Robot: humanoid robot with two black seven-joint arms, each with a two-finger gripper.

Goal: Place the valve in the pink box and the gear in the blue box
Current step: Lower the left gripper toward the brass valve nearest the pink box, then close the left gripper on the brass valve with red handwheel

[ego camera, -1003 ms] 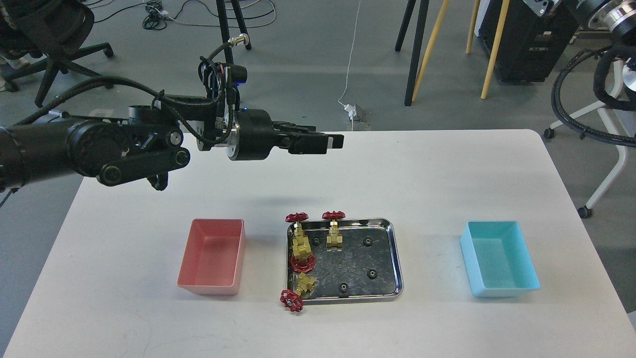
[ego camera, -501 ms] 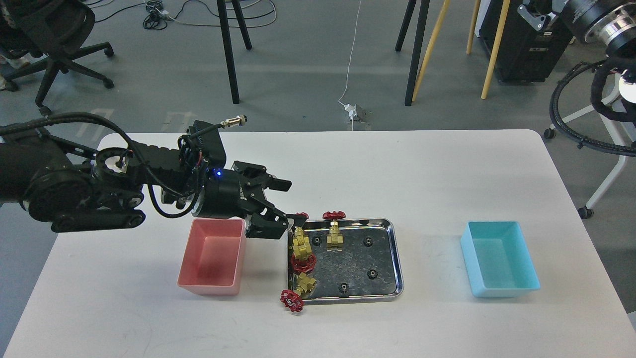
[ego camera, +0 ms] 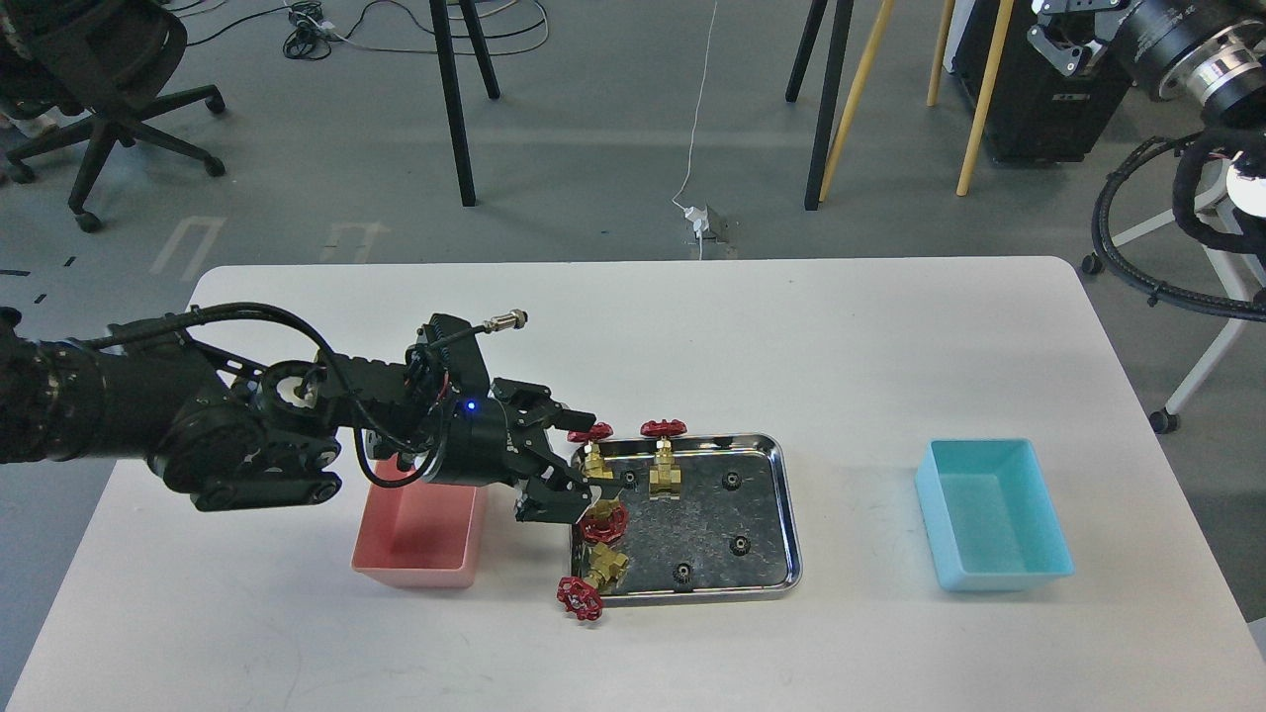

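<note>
Several brass valves with red handwheels lie along the left side of a steel tray (ego camera: 786,514). One valve (ego camera: 593,457) is at the tray's back left, another valve (ego camera: 665,473) stands beside it, and two more lie nearer, one valve (ego camera: 603,522) and one valve (ego camera: 593,578) hanging over the front rim. Small black gears, such as one gear (ego camera: 732,480) and another gear (ego camera: 739,544), lie in the tray. My left gripper (ego camera: 579,463) is open and low, its jaws on either side of the back-left valve. The pink box (ego camera: 420,544) is partly under my left wrist. The blue box (ego camera: 994,514) stands at the right. My right gripper (ego camera: 1063,25) is raised at the top edge, partly cut off.
The white table (ego camera: 791,336) runs on in front of the boxes. Chair legs, stands and cables are on the floor behind it. A hose loop (ego camera: 1137,237) hangs beyond the table's right side.
My left arm has come down from high over the table's back and moved left and toward the front, down to the tray's left edge. Its jaws have opened around the back-left valve.
</note>
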